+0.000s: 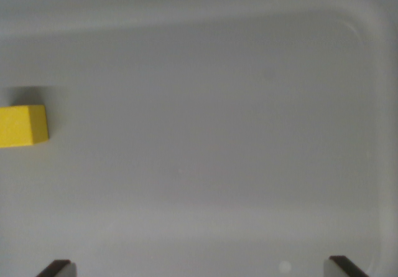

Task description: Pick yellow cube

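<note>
Yellow cube [22, 126] sits alone on the grey tray [217, 134]; jaws spread wide, empty.

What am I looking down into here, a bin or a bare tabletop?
Probably a shallow grey plastic bin or tray: a raised rim with a rounded corner shows at the wrist view's upper right. The yellow cube sits on its smooth floor, far left. The gripper jaws are spread at the bottom edge.

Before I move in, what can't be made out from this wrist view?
- yellow cube: cut off by the wrist view's left edge, so its full extent is unseen.
- gripper: only two fingertips show at the bottom edge.
- grey tray: soft blur; left and bottom rims out of frame.
</note>
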Motion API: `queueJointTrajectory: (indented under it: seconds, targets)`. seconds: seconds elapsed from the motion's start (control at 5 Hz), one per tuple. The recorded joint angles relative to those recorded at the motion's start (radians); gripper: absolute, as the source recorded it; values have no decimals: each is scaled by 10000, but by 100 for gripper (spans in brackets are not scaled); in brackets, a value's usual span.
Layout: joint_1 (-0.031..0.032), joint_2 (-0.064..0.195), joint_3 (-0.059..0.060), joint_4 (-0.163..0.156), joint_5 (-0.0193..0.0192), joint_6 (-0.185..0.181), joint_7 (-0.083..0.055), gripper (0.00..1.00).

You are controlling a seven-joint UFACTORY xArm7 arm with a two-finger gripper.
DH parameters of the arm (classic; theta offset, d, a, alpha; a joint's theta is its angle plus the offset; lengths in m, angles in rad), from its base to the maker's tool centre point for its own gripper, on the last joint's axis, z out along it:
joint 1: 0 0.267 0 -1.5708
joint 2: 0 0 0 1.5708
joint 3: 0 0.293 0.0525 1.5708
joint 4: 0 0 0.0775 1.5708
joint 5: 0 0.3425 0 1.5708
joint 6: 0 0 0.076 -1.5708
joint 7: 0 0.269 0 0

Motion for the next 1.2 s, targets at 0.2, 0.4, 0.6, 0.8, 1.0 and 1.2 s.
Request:
queueJointTrajectory:
  seconds: [0.2,0.4,0.6,0.8,1.0,1.2]
  targets:
    - [39,94,28,-40,-7,-137,50,0]
    - [39,94,28,-40,-7,-137,50,0]
    - [96,230,70,-98,-17,-336,123,0]
    - [96,230,70,-98,-17,-336,123,0]
    - [168,403,122,-172,-29,-591,217,0]
    - [168,403,122,-172,-29,-591,217,0]
